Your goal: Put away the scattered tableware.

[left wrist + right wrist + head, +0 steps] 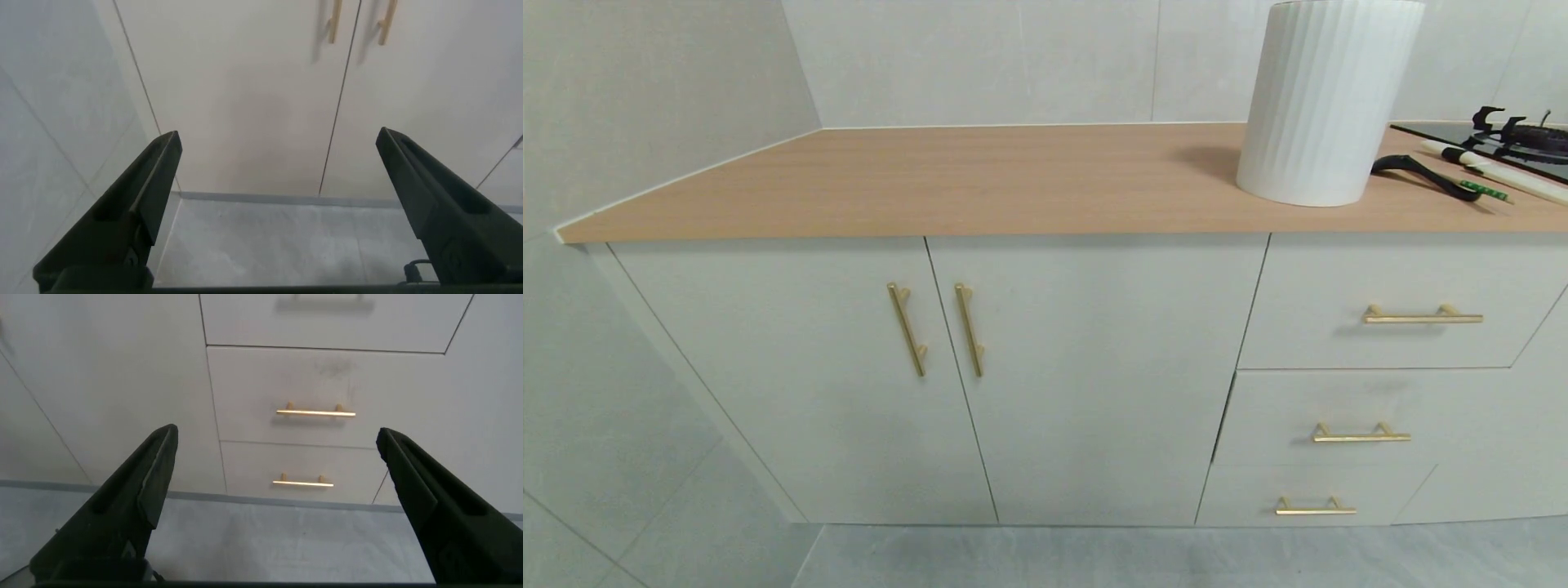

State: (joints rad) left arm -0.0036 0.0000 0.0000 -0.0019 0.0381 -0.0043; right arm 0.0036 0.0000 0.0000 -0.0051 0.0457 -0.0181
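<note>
Now, left hand (278, 140) released and empty before the cabinet doors (245, 98), right hand (278, 437) likewise before the drawers (327, 384).

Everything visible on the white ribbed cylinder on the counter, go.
The white ribbed cylinder stands upright on the wooden countertop, toward its right end. Fine vertical flutes cover its wall, which looks matte, ceramic or plastic. Its inside is hidden. A black-handled utensil lies just right of its base; contact unclear.

left tool (276, 139): dark grey, tapered, matte | right tool (275, 433): dark grey, tapered, matte
</note>
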